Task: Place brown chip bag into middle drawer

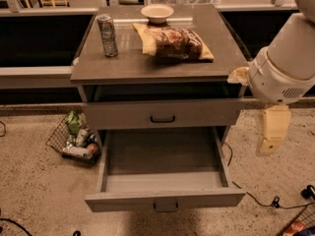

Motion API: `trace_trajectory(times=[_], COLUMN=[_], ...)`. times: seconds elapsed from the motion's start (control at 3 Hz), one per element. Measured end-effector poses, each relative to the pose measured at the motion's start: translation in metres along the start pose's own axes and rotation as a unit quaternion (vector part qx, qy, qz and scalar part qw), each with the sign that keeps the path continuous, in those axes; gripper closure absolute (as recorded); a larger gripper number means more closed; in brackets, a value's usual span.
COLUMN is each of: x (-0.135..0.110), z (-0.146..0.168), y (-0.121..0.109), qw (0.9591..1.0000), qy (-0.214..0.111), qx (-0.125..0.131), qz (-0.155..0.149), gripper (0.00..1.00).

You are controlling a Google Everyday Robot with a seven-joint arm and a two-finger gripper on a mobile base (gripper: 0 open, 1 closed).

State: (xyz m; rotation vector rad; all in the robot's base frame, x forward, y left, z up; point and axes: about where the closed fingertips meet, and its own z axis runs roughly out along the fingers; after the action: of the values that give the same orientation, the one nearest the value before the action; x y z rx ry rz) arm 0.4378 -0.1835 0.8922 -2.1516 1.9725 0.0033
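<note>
The brown chip bag [172, 42] lies flat on the cabinet top, right of centre, with tan-yellow edges. The middle drawer [165, 181] is pulled wide open below it, its flat inner tray bare, its small black handle at the front. My gripper [268, 149] hangs pointing down at the right of the cabinet, beside the open drawer's right wall, apart from the bag and holding nothing that I can see. The white arm [285, 68] rises above it at the cabinet's right edge.
A silver drink can [107, 35] stands left of the bag and a pale bowl [157, 13] behind it. A grey drawer front [162, 114] sits above the open drawer. A wire basket of snacks [74, 139] lies on the floor at left, and cables [261, 200] at right.
</note>
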Motion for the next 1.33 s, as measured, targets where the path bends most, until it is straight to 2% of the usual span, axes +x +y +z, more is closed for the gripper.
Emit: trace_trajectory(times=[0.33, 0.67, 1.0, 1.33], x=[0.0, 0.004, 0.006, 0.005], z=[0.0, 0.01, 0.024, 0.03], y=[0.0, -0.015, -0.059, -0.109], qw=[1.0, 0.9996, 0.9982, 0.9893], qy=[0.0, 0.01, -0.029, -0.092], qx=[0.0, 0.007, 0.045, 0.107], qz=[0.0, 0.027, 0.026, 0.035], gripper=[0.0, 0.0, 0.0, 0.0])
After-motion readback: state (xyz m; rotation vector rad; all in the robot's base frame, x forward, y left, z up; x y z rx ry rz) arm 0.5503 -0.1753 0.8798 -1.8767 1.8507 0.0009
